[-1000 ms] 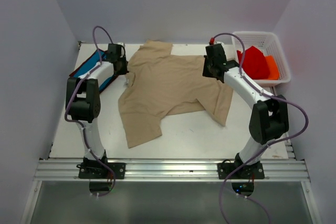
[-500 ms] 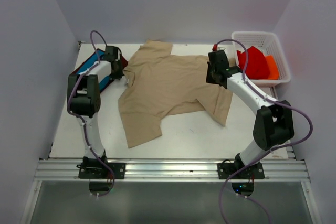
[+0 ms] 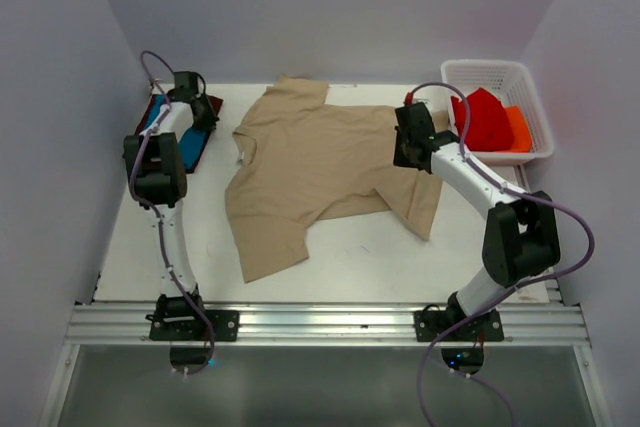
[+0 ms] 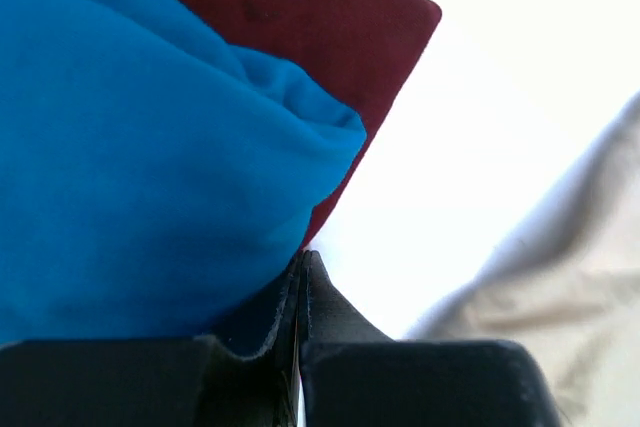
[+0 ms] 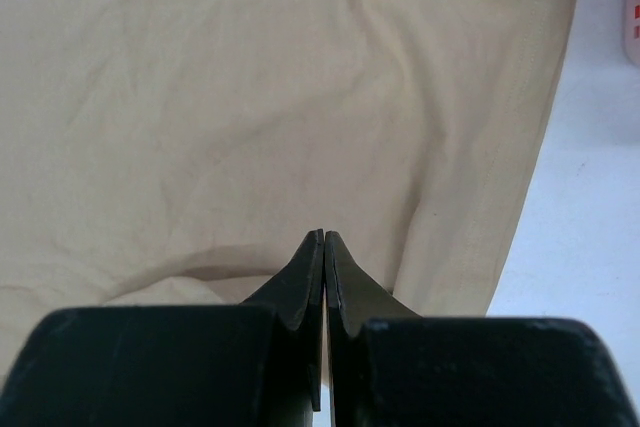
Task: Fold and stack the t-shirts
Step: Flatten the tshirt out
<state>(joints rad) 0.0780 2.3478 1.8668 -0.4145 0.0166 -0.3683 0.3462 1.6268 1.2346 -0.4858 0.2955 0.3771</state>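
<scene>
Tan cloth t-shirt (image 3: 320, 172) spread open mid-table, unfolded, not yet stacked. Right gripper (image 5: 324, 237) pinched shut, empty, just over its right side. Far left: folded bright blue cloth t-shirt (image 4: 130, 147) atop dark maroon cloth t-shirt (image 4: 320, 7), left gripper (image 4: 303, 257) closed on the stack's edge, dragging it. Seemingly two done, at least three to go.

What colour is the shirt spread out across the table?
The t-shirt is plain tan, best seen in the top external view.

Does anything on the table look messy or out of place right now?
The tan t-shirt lies unfolded, skewed and wrinkled mid-table, one corner trailing toward the near edge. The blue t-shirt and maroon t-shirt sit folded and stacked at far left.
</scene>
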